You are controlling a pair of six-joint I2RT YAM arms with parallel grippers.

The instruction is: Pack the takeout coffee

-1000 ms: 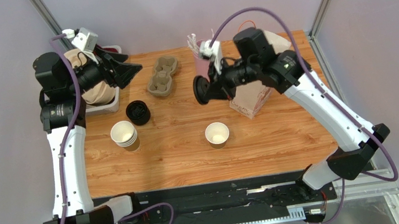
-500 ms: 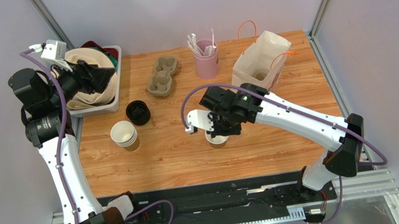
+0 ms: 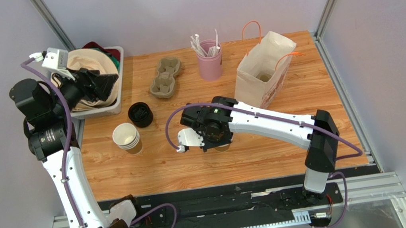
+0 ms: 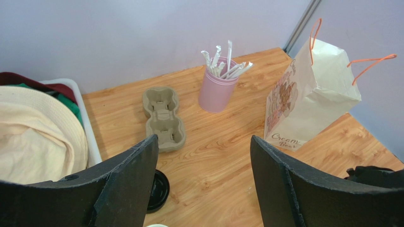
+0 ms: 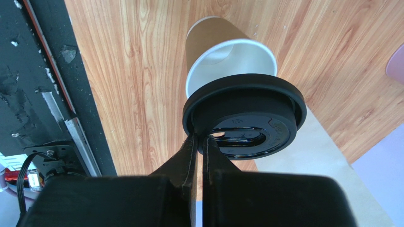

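Observation:
The takeout coffee cup (image 5: 223, 52), brown kraft outside and white inside, stands upright on the wooden table with its mouth uncovered. My right gripper (image 5: 199, 137) is shut on the rim of a black round lid (image 5: 244, 116). It holds the lid over the near edge of the cup's mouth; I cannot tell whether they touch. From above, the right gripper (image 3: 213, 133) hides nearly all of the cup at the table's middle. My left gripper (image 4: 204, 138) stands open and empty, raised over the grey bin (image 3: 118, 99) at the back left.
A nested stack of paper cups (image 3: 127, 138) and another black lid (image 3: 140, 114) sit left of centre. Along the back are a pulp cup carrier (image 3: 165, 77), a pink cup of white sticks (image 3: 210, 61) and an open paper bag (image 3: 262, 72) with orange handles. A cream hat (image 4: 33, 137) fills the bin.
The right arm swung down from the back with the lid to just over the single cup. The left arm drew back left over the bin.

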